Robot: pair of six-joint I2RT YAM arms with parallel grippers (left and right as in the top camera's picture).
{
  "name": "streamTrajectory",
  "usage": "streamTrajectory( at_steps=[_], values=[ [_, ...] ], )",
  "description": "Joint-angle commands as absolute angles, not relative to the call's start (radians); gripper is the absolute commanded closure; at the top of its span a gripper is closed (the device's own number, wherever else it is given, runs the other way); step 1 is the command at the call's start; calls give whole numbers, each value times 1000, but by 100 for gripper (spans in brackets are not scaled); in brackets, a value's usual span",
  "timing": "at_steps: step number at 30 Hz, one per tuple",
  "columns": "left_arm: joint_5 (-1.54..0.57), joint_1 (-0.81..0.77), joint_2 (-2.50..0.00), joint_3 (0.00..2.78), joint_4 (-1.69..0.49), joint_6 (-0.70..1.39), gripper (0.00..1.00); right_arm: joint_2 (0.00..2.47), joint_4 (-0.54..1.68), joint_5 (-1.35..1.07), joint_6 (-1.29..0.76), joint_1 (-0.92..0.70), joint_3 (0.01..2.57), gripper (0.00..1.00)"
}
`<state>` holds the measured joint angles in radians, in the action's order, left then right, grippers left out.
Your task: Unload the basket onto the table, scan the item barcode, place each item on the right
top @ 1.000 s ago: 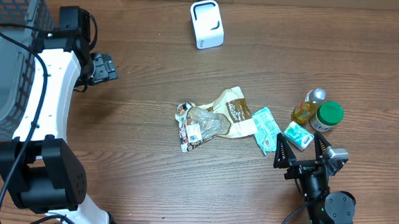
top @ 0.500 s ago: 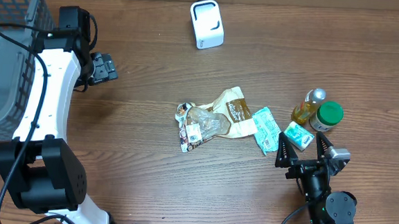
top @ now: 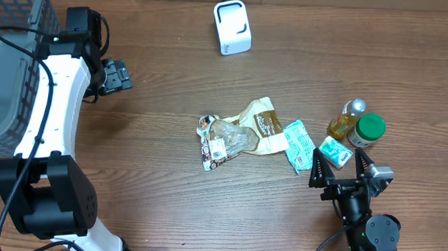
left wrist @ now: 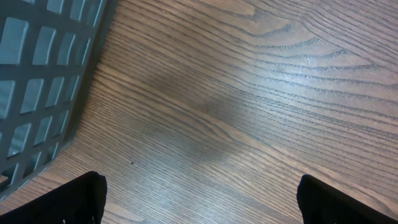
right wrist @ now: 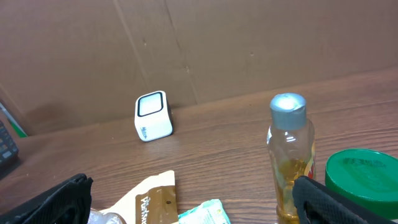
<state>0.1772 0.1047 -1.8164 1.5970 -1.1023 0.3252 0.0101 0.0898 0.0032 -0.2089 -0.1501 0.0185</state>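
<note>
The white barcode scanner (top: 232,27) stands at the back of the table and shows against the brown wall in the right wrist view (right wrist: 153,116). A heap of items lies mid-table: a clear wrapper with a barcode label (top: 221,143), a tan and brown pouch (top: 261,124) (right wrist: 154,198) and a green packet (top: 299,143). My right gripper (top: 338,170) (right wrist: 199,202) is open at the front right, just short of a small green packet (top: 335,152), holding nothing. Far to the left, my left gripper (top: 116,77) (left wrist: 199,200) is open above bare wood.
An amber bottle with a silver cap (top: 347,117) (right wrist: 288,155) and a green-lidded jar (top: 366,129) (right wrist: 364,177) stand right beside the right gripper. A grey mesh basket (top: 2,57) (left wrist: 43,81) fills the far left, close to the left arm.
</note>
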Motion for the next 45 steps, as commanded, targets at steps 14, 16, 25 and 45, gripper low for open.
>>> streamTrajectory(
  at_steps=[14, 16, 25, 45],
  values=[
    [191, 98, -1819, 1613, -1102, 314, 0, 3, 84, -2, -201, -144, 8, 0],
    [190, 102, -1819, 1613, -1102, 314, 0, 3, 84, -2, -201, -144, 8, 0],
    [190, 102, -1822, 1613, -1101, 314, 1, 3, 84, -2, -201, -144, 8, 0],
    [190, -75, -1357, 1613, -1102, 314, 0, 3, 84, -2, -201, -144, 8, 0]
  ],
)
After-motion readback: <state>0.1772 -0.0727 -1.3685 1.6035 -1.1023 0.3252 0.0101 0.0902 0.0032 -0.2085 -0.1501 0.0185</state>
